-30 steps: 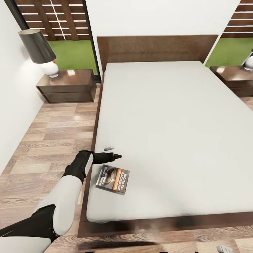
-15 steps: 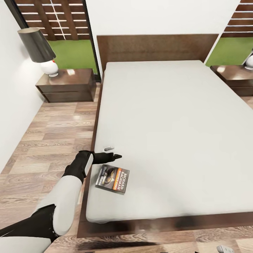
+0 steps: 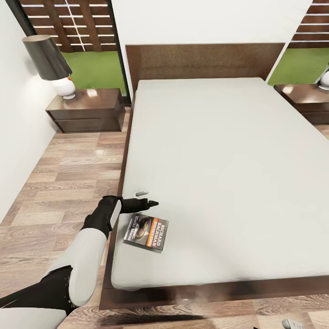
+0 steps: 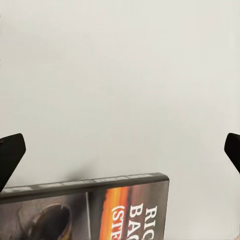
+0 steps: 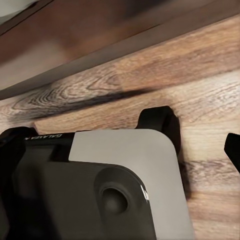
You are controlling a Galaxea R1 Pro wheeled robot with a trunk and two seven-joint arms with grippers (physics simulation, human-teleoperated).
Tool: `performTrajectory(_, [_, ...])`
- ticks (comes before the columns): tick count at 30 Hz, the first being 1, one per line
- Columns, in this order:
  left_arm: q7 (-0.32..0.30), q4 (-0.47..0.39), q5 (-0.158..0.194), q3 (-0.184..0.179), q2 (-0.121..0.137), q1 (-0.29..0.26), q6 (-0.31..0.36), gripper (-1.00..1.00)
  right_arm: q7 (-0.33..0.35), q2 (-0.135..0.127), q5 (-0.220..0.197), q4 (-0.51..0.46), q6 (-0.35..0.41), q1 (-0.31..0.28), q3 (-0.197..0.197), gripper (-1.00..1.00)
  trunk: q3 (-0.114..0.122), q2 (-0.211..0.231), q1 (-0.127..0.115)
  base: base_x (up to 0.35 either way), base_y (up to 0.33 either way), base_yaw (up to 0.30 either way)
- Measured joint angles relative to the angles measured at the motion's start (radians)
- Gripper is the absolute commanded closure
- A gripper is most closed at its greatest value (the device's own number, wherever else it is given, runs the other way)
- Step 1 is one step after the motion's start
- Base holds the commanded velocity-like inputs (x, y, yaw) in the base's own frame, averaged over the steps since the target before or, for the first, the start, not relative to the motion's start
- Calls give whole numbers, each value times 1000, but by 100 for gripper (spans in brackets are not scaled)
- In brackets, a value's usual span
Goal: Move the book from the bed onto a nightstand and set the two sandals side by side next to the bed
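Change: almost nothing has moved since the earlier frames; the head camera has tipped a touch, so the room sits slightly higher, while arm and book keep their places.
Left end effector [image 3: 147, 198]: at 7 o'clock in the head view, over the mattress edge, just beyond the book. Its jaws stand wide apart, empty; the wrist view shows one dark fingertip [image 4: 11, 155] at each side with bare mattress between.
Book [image 3: 146, 232]: lying flat, cover up, near the 7 o'clock corner of the bed [image 3: 219, 173], just nearer the robot than the left end effector and apart from it. In the left wrist view its far edge [image 4: 85, 182] lies across the gap between the fingers.
Handling: judged thin, light and fairly stiff, though a paperback cover may flex. Flat on a soft mattress it offers little edge; best pinched across the thin spine or long side, or slid towards the bed's edge first. The glossy cover may slip.
Right end effector: the right wrist view looks past the robot's own body at plank floor [image 5: 190, 90]; its jaws are open.
Nightstand [image 3: 84, 109]: at 10 o'clock, carrying a lamp [image 3: 52, 64]; a second one is cut off at 2 o'clock.
Hidden: sandals not found; a small grey object at the 5 o'clock corner is unidentifiable.
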Motion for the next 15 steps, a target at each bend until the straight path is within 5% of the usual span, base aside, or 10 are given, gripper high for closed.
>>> performTrajectory(15, [-1,-1,0,0,0,0,0,-100,0,0,1,0,0,0,0,-100,-35,-77,42,0,0,0])
